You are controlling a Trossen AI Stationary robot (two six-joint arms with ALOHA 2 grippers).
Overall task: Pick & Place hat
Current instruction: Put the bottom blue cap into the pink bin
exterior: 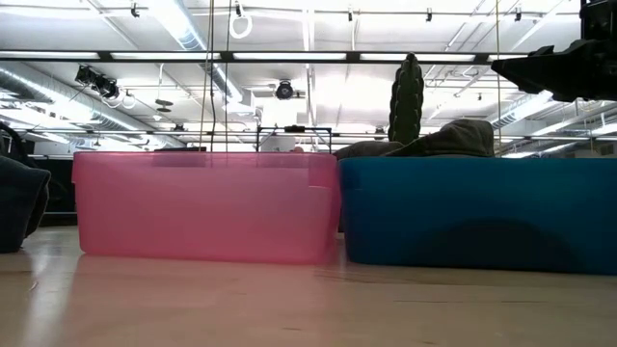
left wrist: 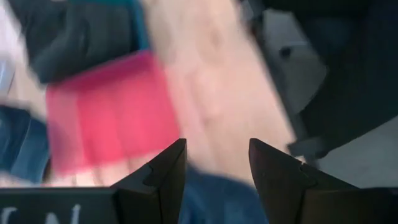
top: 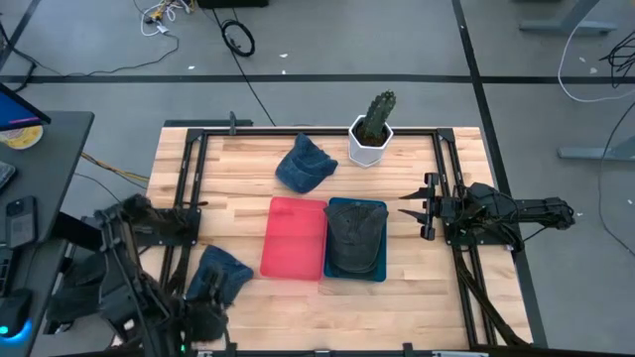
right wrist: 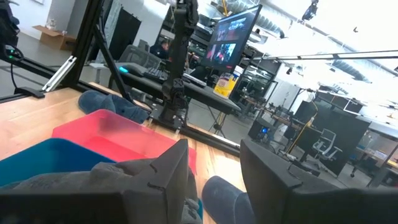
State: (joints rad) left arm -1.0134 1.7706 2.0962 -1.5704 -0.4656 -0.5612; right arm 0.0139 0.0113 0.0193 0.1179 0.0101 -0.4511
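A dark grey hat (top: 354, 236) lies inside the blue bin (top: 381, 273); its crown rises above the bin's rim in the low view (exterior: 453, 140). One blue hat (top: 304, 165) rests on the far part of the table. Another blue hat (top: 220, 273) lies near the table's left near corner. My left gripper (top: 203, 309) hovers open over that hat's near edge; the hat shows between its fingers (left wrist: 214, 199). My right gripper (top: 412, 206) is open, raised just right of the blue bin, pointing left (right wrist: 214, 180).
A red bin (top: 295, 238) stands against the blue bin's left side. A cactus in a white pot (top: 372, 129) sits at the far edge. Black rails (top: 189, 188) run along the table's left, right and far sides. Bare wood (top: 327, 312) lies before the bins.
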